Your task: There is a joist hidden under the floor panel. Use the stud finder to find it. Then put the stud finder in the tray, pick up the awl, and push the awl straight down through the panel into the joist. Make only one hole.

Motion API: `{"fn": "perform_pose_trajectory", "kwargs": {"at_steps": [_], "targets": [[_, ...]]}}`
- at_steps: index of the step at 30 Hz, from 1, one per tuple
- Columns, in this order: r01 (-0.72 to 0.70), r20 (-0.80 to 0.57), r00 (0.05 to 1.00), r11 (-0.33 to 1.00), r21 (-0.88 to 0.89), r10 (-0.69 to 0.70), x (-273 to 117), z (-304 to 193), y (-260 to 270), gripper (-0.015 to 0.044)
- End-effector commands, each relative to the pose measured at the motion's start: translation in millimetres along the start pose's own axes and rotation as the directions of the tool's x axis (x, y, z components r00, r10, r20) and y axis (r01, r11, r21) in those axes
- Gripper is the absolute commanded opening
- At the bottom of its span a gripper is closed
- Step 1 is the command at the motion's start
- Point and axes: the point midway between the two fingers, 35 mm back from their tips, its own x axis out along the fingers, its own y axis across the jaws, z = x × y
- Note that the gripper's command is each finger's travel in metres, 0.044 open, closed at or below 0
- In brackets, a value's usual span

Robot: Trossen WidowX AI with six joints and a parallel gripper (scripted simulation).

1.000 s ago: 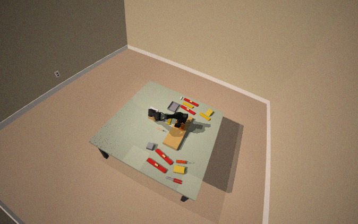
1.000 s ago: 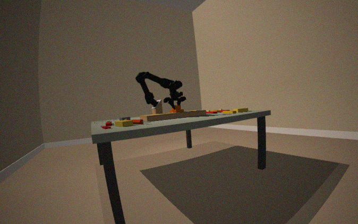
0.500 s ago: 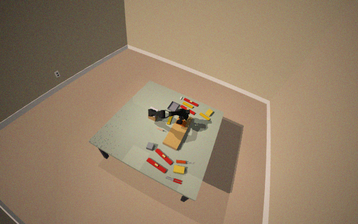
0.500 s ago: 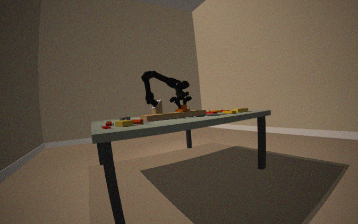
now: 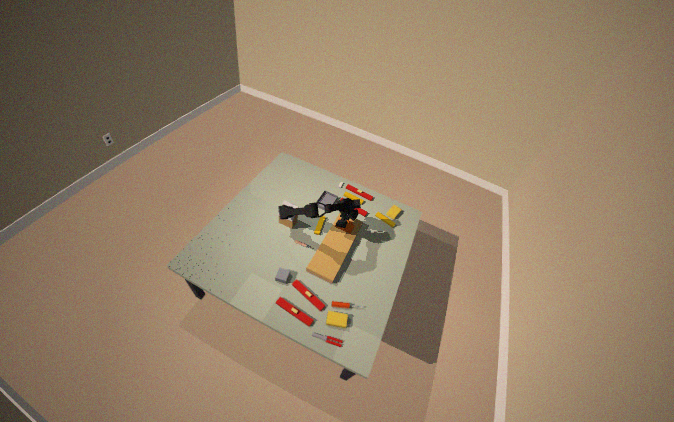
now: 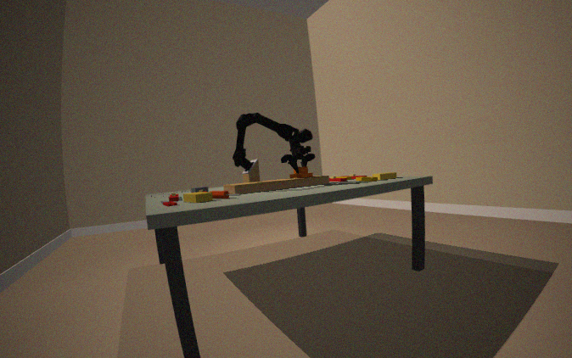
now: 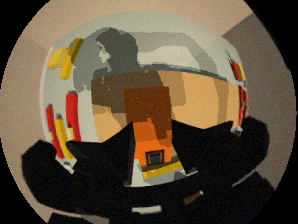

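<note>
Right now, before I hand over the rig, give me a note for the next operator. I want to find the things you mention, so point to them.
Claw (image 5: 342, 222) (image 6: 300, 168) (image 7: 149, 121): shut on the orange stud finder (image 5: 348, 228) (image 6: 301, 173) (image 7: 147, 105), at the end of the wooden panel (image 5: 325, 260) (image 6: 271, 185) (image 7: 200, 105) nearer the grey tray (image 5: 328, 197).
Awl: can't identify it for certain.
Done: stud finder picked up; its screen is dark. No awl hole visible; can't confirm the joist is located.
Left: confirm joist, tray the stud finder, grasp awl, punch one hole straight down.

Black, jointed, chunky-segmented arm (image 5: 300, 210) (image 6: 271, 123)
</note>
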Motion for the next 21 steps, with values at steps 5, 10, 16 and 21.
{"fn": "perform_pose_trajectory", "kwargs": {"at_steps": [5, 10, 16, 21], "targets": [[-0.005, -0.002, 1.0, 1.0, 0.004, 0.005, 0, 0, 35, 0.0], [-0.006, -0.002, 1.0, 1.0, 0.004, 0.006, -1, 0, 51, 0.0], [-0.004, 0.002, 1.0, 1.0, -0.001, 0.004, -1, 0, 46, 0.0], [-0.004, 0.002, 1.0, 1.0, -0.001, 0.004, -1, 0, 46, 0.0]]}}
